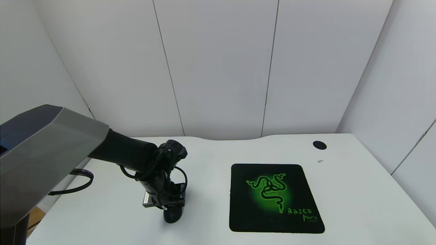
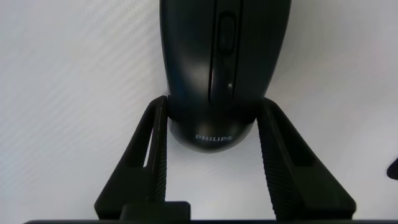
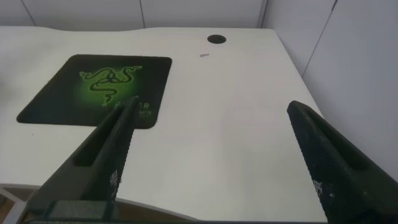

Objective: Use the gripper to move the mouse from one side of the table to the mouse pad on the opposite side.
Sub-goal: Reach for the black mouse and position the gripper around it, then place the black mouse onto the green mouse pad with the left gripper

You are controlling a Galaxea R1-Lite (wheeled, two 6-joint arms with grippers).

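The black mouse (image 1: 172,216) lies on the white table (image 1: 357,197) on its left side. My left gripper (image 1: 170,207) points down over it. In the left wrist view the two ribbed fingers (image 2: 160,143) press against both sides of the rear of the mouse (image 2: 193,50), which still rests on the table. The square black mouse pad (image 1: 272,197) with its green emblem lies to the right of the mouse, bare. My right gripper (image 3: 211,106) is open and empty, held above the table's right front part; the pad (image 3: 93,87) shows beyond it.
A round black cable hole (image 1: 319,145) sits at the back right, also seen in the right wrist view (image 3: 216,39). White wall panels close the back and both sides. A curved notch cuts the table's far edge (image 1: 231,139).
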